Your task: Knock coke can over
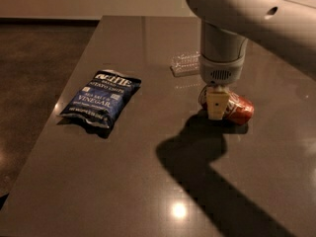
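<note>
**Q:** Where is the coke can (239, 109), and how does it lie?

**A:** It lies on its side on the table (123, 181), right of centre. Its long axis runs roughly left to right, so the knock-over appears done.

**Q:** And the gripper (216, 105)?

**A:** It hangs from the arm (222, 48) at the can's left end, partly in front of it. Whether it is open or closed, I cannot tell. The can extends to its right, so any further push would run that way.

**Q:** The surroundings?

**A:** A clear bottle (185, 63) lies just behind the arm. A blue chip bag (102, 98) rests well apart to the left. The tabletop is dark and glossy, with dark floor (34, 73) beyond.
</note>
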{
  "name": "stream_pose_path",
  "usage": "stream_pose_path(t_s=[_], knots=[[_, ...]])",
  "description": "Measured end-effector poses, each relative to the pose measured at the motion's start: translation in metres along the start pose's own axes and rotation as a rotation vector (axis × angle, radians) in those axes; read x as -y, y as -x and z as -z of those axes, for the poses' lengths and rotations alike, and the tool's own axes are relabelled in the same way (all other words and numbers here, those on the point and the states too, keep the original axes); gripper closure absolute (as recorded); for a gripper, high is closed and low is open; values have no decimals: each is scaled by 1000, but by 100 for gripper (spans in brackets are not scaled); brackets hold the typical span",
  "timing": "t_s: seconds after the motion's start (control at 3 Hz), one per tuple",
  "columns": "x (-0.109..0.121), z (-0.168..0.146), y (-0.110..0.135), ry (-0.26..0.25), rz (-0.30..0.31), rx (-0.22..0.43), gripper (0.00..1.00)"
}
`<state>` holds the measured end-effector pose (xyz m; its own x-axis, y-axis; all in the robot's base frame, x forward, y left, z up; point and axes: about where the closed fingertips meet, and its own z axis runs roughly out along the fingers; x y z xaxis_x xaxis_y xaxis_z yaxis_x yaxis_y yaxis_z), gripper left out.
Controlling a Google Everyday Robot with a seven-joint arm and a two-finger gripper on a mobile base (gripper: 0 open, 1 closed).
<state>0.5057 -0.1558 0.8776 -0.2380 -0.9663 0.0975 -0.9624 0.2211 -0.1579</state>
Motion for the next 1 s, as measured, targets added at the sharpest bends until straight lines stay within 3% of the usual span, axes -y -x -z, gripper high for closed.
stream_pose_path(t_s=[0.33,0.67,1.0], knots=[[0,-5,1,-20,13,-34,28],[2,-5,2,-29,11,-24,0],[2,-5,2,-29,11,-24,0]])
